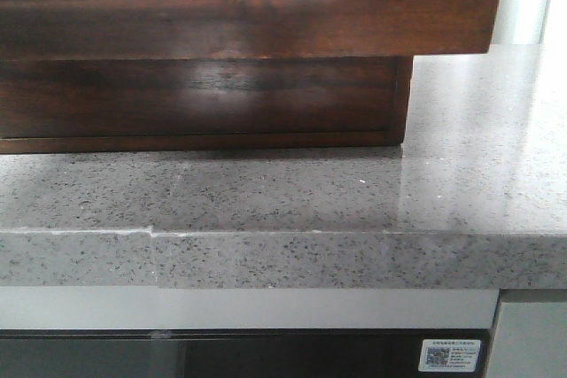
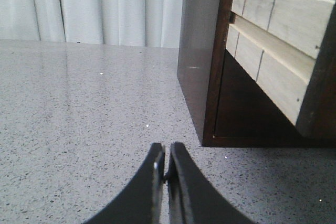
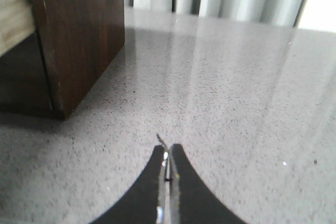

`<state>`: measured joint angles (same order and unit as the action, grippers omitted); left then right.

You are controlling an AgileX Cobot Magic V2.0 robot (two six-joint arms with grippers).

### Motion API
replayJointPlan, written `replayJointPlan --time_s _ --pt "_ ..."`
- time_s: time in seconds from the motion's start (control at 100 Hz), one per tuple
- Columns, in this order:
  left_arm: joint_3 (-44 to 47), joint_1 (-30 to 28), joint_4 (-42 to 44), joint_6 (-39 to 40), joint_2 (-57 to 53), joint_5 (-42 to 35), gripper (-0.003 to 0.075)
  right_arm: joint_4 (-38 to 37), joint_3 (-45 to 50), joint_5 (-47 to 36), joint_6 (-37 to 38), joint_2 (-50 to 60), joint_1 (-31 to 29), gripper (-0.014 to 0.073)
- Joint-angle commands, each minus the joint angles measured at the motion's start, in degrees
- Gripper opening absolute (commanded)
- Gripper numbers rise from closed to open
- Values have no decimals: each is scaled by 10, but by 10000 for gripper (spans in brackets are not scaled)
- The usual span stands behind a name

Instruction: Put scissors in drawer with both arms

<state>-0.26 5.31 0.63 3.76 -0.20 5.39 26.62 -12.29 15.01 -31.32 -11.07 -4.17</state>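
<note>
The dark wood drawer (image 1: pixel 221 24) stands pulled out of its case (image 1: pixel 204 99), with the notch and pale inside at the top edge of the front view. Its pale side shows in the left wrist view (image 2: pixel 273 40) and the right wrist view (image 3: pixel 13 9). No scissors show in any view. My left gripper (image 2: pixel 167 148) is shut and empty, low over the counter left of the case (image 2: pixel 197 51). My right gripper (image 3: pixel 168 148) is shut, low over the counter right of the case (image 3: pixel 79 30). A thin sliver (image 3: pixel 159 139) pokes past its tips; I cannot tell what it is.
The case stands on a grey speckled stone counter (image 1: pixel 354 201), whose front edge runs across the front view. Bare counter stretches to both sides of the case (image 2: pixel 79 108) (image 3: pixel 236 87). White curtains (image 2: pixel 94 3) hang behind the counter.
</note>
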Motion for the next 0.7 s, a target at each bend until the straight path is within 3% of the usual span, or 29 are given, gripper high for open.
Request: replayJointPlan --time_s 0.0,0.16,0.29,0.34,0.69 --pt "21 -1 -6 5 -18 -47 -20 11 29 -73 -4 48 2 -69" --pt "21 -1 -6 5 -18 -47 -20 2 83 -109 31 102 2 -69" --pt "21 -1 -6 5 -18 -47 -20 -205 127 -173 255 119 2 -69" --pt "21 -1 -6 5 -18 -47 -20 -254 140 -199 296 124 2 -69" --pt "21 -1 -6 5 -18 -47 -20 -262 139 -173 300 128 2 -69"
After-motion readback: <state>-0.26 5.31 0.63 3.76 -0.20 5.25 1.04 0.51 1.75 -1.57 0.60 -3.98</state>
